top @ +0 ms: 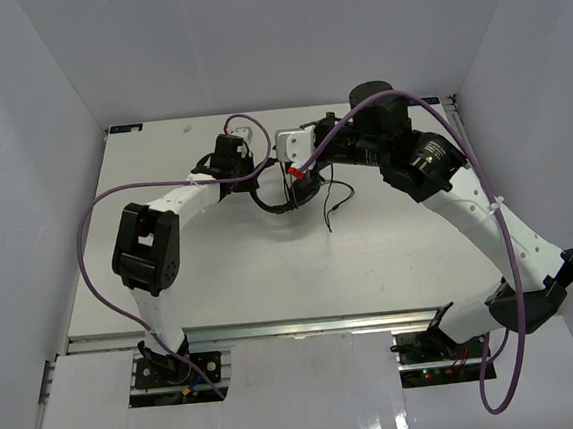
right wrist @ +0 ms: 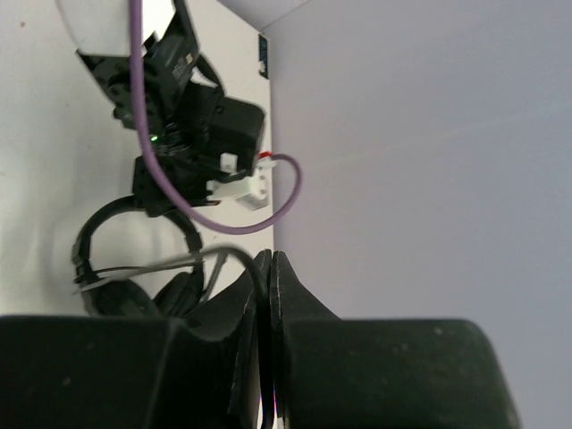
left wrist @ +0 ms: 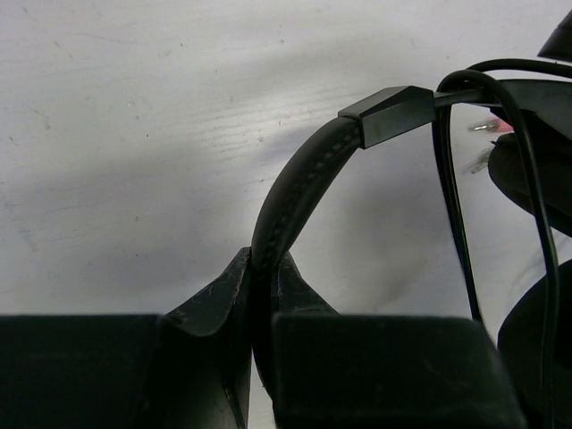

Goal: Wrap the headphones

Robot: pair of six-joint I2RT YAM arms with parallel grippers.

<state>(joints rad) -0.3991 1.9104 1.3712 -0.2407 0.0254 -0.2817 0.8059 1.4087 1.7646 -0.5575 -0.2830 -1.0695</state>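
Observation:
The black headphones lie at the back middle of the white table, and most of them are covered by the two grippers. My left gripper is shut on the padded headband, which arches up and to the right out of its jaws. My right gripper is shut on the thin black cord, held above the headphones. A loose length of cord trails down to the right of the headphones. An earcup and cord loops show at the right of the left wrist view.
Thick purple arm cables loop over both arms and across the headphones area. White walls close in the table at the left, back and right. My left gripper body shows in the right wrist view.

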